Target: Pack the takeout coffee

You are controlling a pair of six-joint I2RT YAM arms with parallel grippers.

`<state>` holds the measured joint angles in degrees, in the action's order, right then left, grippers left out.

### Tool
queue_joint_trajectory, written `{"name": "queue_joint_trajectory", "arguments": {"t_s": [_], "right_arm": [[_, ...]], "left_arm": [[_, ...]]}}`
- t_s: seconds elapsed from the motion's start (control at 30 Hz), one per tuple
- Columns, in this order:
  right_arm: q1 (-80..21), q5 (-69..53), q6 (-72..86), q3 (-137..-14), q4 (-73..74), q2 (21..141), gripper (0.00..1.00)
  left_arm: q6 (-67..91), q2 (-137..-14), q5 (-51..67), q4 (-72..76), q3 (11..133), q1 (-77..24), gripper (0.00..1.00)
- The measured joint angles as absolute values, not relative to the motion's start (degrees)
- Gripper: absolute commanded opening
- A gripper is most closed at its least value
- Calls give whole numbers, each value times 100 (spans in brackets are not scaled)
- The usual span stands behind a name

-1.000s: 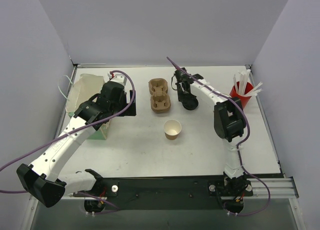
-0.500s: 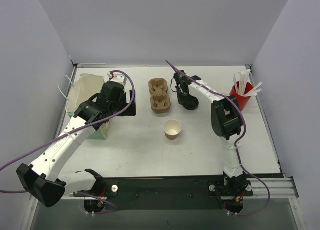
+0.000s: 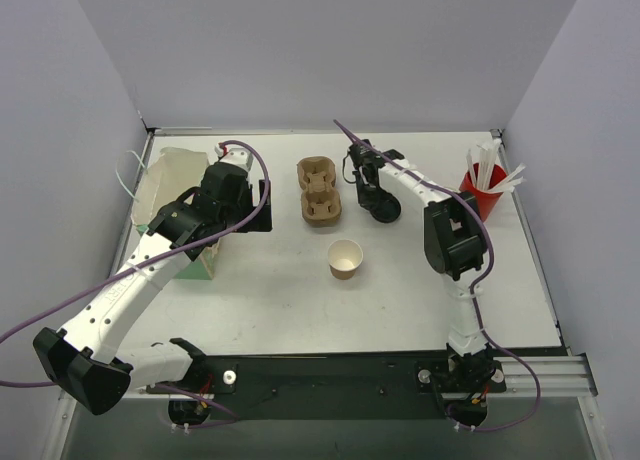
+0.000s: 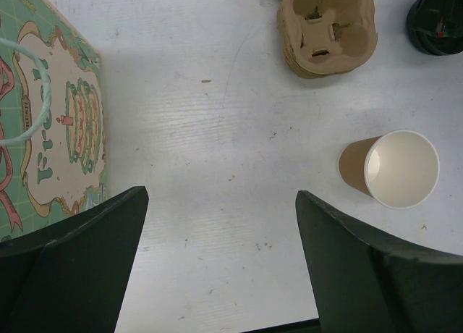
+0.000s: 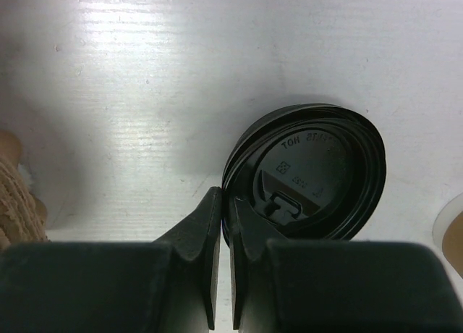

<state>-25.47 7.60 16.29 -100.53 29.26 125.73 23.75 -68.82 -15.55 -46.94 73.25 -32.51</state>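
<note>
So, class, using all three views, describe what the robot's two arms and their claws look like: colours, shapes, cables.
Both arms, the left arm and the right arm, have white tube-like links joined by bulky black joint housings. A thin purple cable runs along each. The left claw and the right claw each have two matte black, wedge-shaped fingers. No markings show.

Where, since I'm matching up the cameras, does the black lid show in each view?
Top view: black lid right of centre, beside the cup carrier.
Left wrist: lid in the top right corner.
Right wrist: lid in the middle.
Shared landmark: the cup carrier, left of the lid everywhere.
</note>
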Motion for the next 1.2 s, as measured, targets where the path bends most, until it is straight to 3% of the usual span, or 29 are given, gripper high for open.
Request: {"name": "queue_joint_trajectory", "arguments": {"t_s": [0.67,0.93,1.2], "right_arm": [[-2418,576,1835,-10116,3133,12252,0],[-2388,311,2099,-10265,3387,11185,0],[-2279,-1184,2858,-9885,3085,9719,0]], "left_arm": [[2375,-6829,-1446,-4659,7201,-3251,94],[2373,-6825,-965,-4425,7091,-3251,94],[2394,-6624,3,-3625,6720,-3249,94]]}}
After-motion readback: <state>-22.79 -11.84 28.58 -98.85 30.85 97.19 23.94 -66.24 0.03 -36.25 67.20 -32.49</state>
